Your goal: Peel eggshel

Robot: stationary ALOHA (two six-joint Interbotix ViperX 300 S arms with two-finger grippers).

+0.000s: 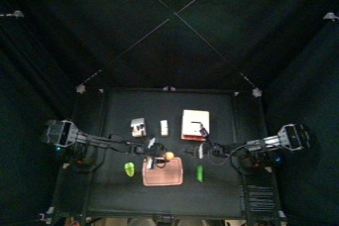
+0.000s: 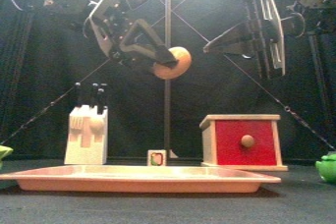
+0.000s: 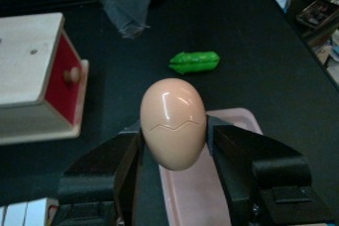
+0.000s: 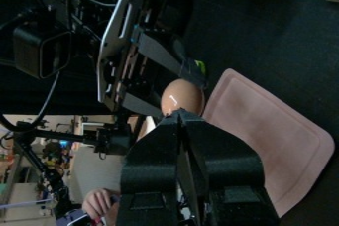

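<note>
A tan-orange egg [image 3: 173,119] with a cracked eggshell is held upright between the jaws of my left gripper [image 3: 179,149]. It hangs above the pink board [image 3: 239,121]. In the front view the egg [image 2: 171,64] is high in the air in the left gripper [image 2: 153,58]. In that view my right gripper [image 2: 214,44] points at the egg from the right, a little apart from it. In the right wrist view the right gripper [image 4: 183,121] has its jaws together just short of the egg [image 4: 181,95]. From above, the egg [image 1: 169,156] is over the board [image 1: 165,175].
A red-and-white box [image 2: 243,141] stands at the back right and a white stand [image 2: 86,135] at the back left. A small cube [image 2: 157,156] sits between them. Green pieces [image 1: 129,169] [image 1: 200,171] lie on either side of the board.
</note>
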